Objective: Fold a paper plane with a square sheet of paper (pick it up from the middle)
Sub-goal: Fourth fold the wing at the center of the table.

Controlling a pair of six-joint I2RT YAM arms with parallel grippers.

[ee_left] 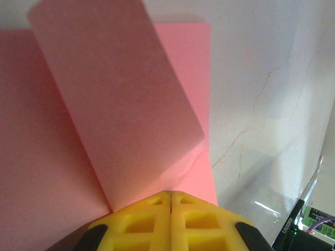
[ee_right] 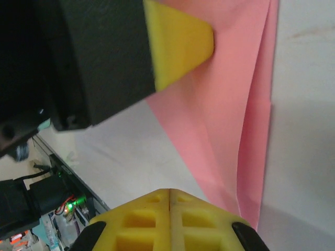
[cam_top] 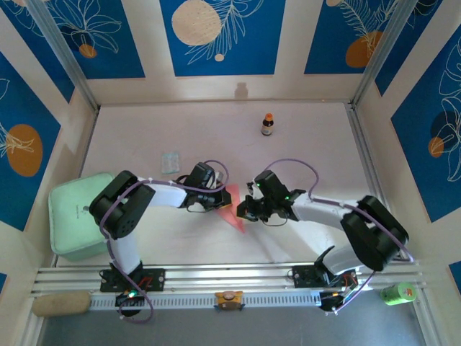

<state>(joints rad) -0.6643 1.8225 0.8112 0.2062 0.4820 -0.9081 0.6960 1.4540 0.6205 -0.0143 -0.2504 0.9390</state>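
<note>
We see both arms bent inward so that their pincers meet at the middle of the white surface point(cam_top: 310, 155), over the pink paper sheet point(cam_top: 235, 217). From above, the sheet lies between the two pincers as a narrow, partly folded wedge whose tip points toward the near edge.

The left pincer point(ee_left: 171, 201) has its yellow fingers pressed together, with no gap at the seam. In its wrist view, a paler folded flap point(ee_left: 120, 104) rises at a slant from just beside the fingertips, over the flat pink layer point(ee_left: 36, 167) beneath. We cannot tell whether the tips pinch the flap or only press on it. In the right wrist view, one yellow fingertip point(ee_right: 180, 44) of the left pincer rests on the paper point(ee_right: 230, 104).

The right pincer point(ee_right: 170, 197) is also pressed together, its tips just beside the paper's slanted edge, over bare surface. We cannot tell whether it touches the sheet.

Well apart from the paper, we see a small brown bottle point(cam_top: 267, 125) farther back, a pale translucent packet point(cam_top: 170, 161) and a mint-green box point(cam_top: 72, 216) at the left.
</note>
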